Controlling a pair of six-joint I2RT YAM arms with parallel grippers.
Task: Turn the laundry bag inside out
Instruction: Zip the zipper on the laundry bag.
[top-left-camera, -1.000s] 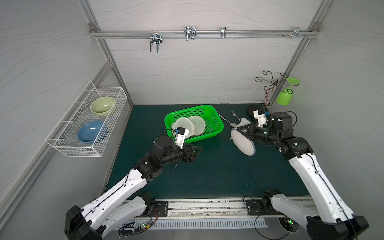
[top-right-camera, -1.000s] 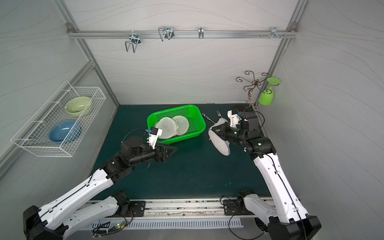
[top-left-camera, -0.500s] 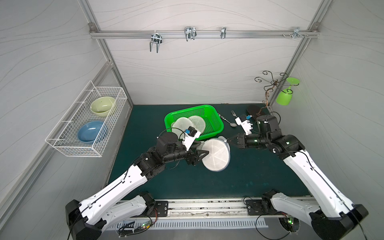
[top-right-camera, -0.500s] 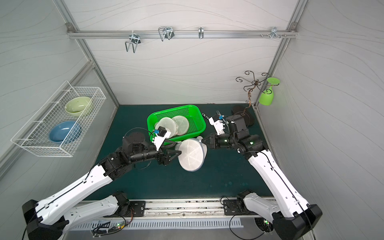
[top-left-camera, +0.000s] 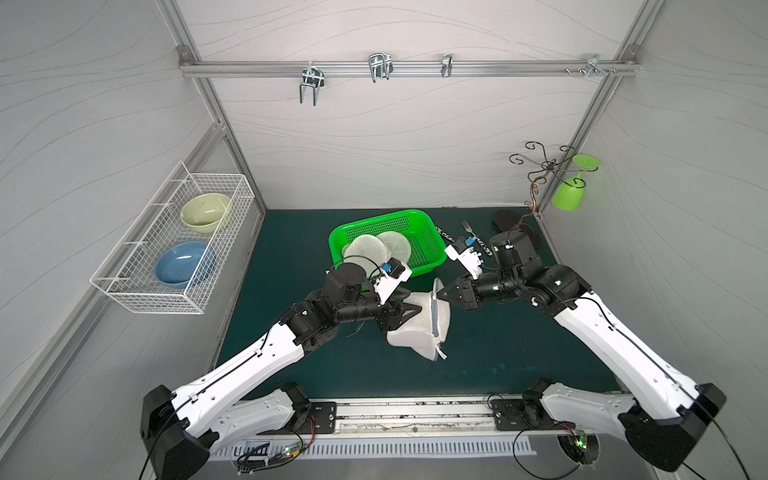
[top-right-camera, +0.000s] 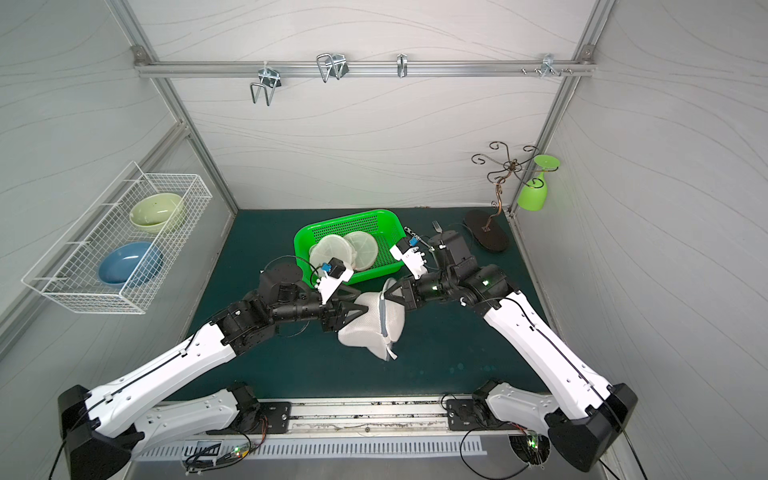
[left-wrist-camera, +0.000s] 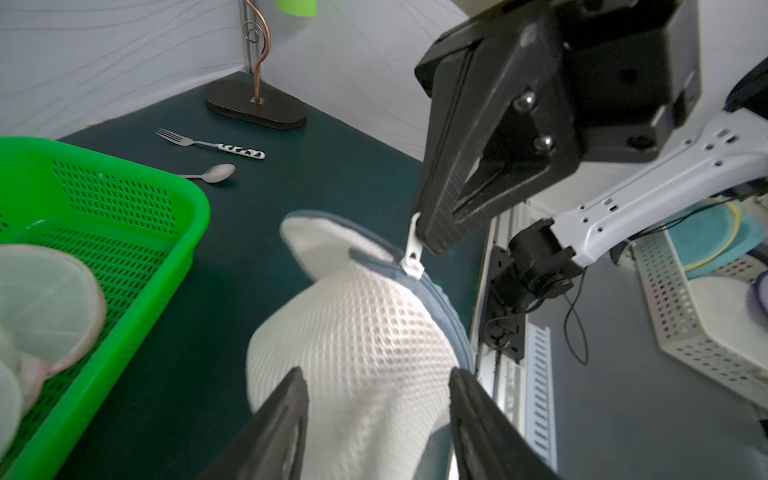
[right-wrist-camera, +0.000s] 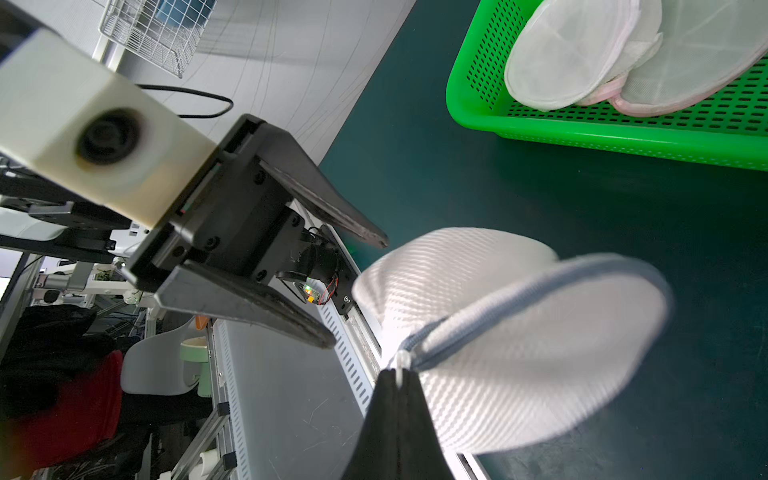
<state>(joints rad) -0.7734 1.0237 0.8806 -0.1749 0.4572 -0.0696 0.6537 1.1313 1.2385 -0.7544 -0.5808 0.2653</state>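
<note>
A: Right pincer (right-wrist-camera: 395, 376) clamped on the laundry bag's (top-left-camera: 419, 328) zipper pull (left-wrist-camera: 413, 253).
B: Left pincer (left-wrist-camera: 376, 370) has its jaws apart with mesh between them. Contact unclear, bag blurred.
A: Bag is between both arms, near the green basket (top-left-camera: 430, 249), over the table (top-left-camera: 519, 353). Its underside is hidden.

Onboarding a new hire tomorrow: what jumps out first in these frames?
The white mesh laundry bag hangs at the centre of the scene, between the two arms. The right gripper is shut on its zipper pull, while the left gripper faces the bag's opposite side with its jaws open. Behind them, the bright green basket holds more round mesh bags.
</note>
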